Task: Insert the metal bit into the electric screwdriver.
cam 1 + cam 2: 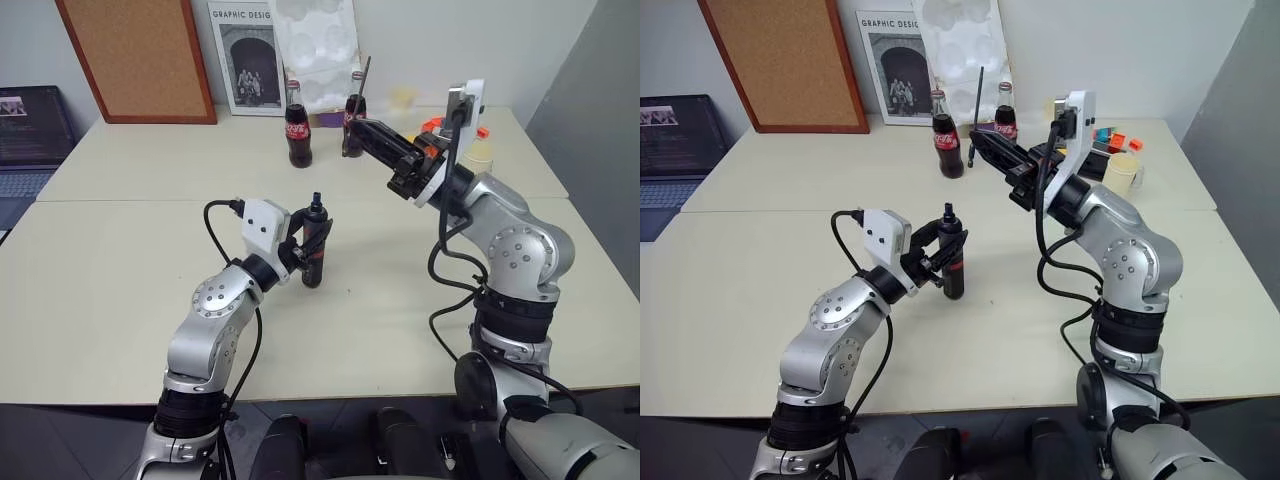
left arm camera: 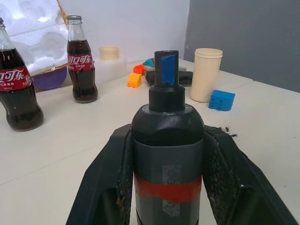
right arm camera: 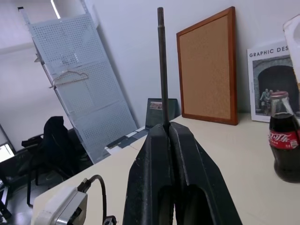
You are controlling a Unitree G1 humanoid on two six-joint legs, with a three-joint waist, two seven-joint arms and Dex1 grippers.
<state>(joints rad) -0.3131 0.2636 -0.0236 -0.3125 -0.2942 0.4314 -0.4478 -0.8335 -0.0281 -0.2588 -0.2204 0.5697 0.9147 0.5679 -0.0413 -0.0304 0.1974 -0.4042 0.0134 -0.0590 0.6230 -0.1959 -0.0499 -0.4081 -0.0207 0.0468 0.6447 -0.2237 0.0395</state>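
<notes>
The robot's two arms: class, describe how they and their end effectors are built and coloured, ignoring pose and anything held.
Both arms are rounded silver-grey metal segments joined by black bands, with black cables looping loosely beside them. Each wrist carries a white box-shaped camera housing. The left end effector and right end effector each have two black, wedge-shaped fingers, matte and slightly scuffed.

Two cola bottles (image 1: 299, 124) (image 1: 354, 126) are counted near the table's (image 1: 120, 300) far edge. One electric screwdriver (image 1: 314, 243), one metal bit (image 3: 162, 65), one cream cup (image 2: 207, 74), one corkboard (image 1: 135, 58), one laptop (image 1: 30, 135) and one poster (image 1: 245, 58) are seen. Small toy blocks (image 2: 221, 100) cannot be counted exactly.
</notes>
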